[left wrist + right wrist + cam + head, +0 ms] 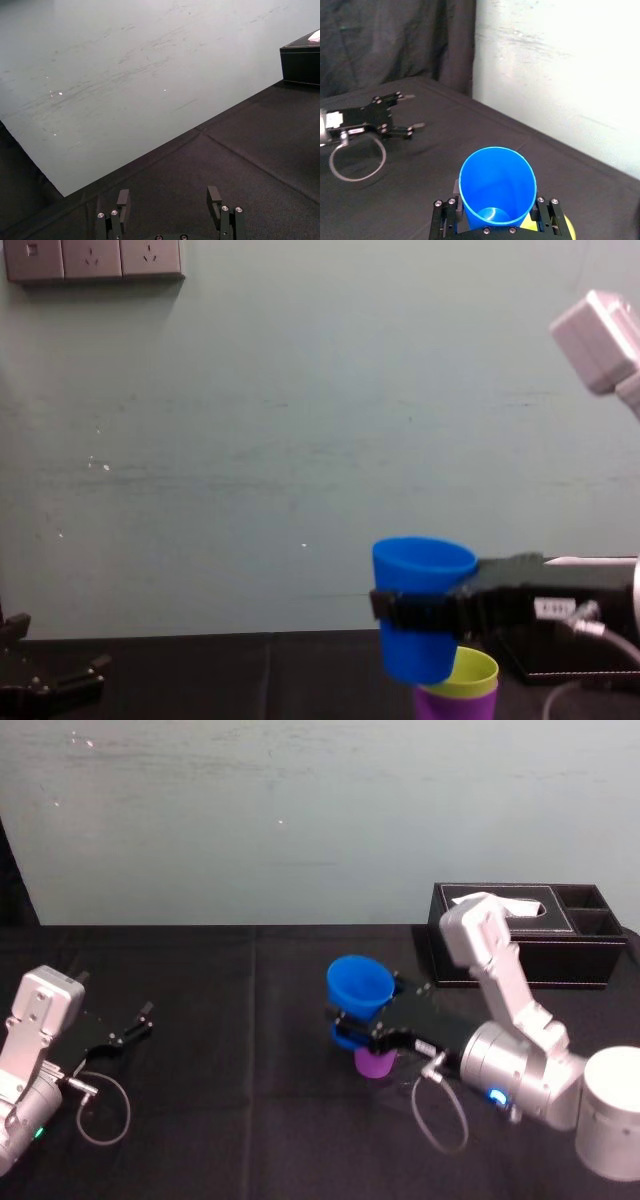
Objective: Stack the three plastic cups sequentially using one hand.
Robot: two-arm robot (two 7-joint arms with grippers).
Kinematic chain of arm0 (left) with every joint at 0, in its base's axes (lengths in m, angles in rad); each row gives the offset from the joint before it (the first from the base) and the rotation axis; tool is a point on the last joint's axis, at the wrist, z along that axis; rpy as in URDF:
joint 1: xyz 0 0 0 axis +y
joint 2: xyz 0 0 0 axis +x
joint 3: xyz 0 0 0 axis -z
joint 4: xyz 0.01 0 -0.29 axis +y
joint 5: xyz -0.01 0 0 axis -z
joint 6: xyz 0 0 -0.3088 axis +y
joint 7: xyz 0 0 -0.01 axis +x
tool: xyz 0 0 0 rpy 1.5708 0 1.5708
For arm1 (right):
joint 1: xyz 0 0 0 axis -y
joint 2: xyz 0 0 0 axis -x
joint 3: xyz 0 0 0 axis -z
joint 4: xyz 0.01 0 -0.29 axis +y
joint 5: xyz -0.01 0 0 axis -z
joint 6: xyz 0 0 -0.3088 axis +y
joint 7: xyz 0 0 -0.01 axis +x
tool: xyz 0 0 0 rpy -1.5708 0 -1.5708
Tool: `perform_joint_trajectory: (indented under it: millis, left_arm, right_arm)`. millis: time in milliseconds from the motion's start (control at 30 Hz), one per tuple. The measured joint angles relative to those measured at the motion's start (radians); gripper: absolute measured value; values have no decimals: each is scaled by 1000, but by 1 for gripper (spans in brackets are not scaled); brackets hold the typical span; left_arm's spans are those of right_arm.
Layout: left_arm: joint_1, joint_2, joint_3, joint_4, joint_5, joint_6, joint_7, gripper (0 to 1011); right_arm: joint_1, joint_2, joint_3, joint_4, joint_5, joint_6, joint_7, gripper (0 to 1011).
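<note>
One yellow-green cup (472, 671) is sitting inside the purple cup (455, 706) on the counter (220, 1060) while the right tool (350, 1025) is clamping the blue cup (420, 570) upright just above its rim, needing centring before lowering; the left tool (170, 202) is idling open.

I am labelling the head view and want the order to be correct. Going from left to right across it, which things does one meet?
left gripper, open, over the black cloth → blue cup, clamped in the right gripper → black tissue box
</note>
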Motion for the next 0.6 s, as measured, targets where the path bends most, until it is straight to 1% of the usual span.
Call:
perform_joint_trajectory:
  millis: [67,167,267,600]
  left_arm:
    - [0,0,0,0,0,0,0,1000]
    - [0,0,0,0,0,0,0,1000]
    - [0,0,0,0,0,0,0,1000]
    - [0,0,0,0,0,0,0,1000]
  right_arm:
    - [15,4,5,3,4,8,-1,722]
    - [42,5,17,26,16,25,-16,722]
    - [55,5,22,48,22,28,-26,722]
    - [74,-4,18,104,28,24,-49,722]
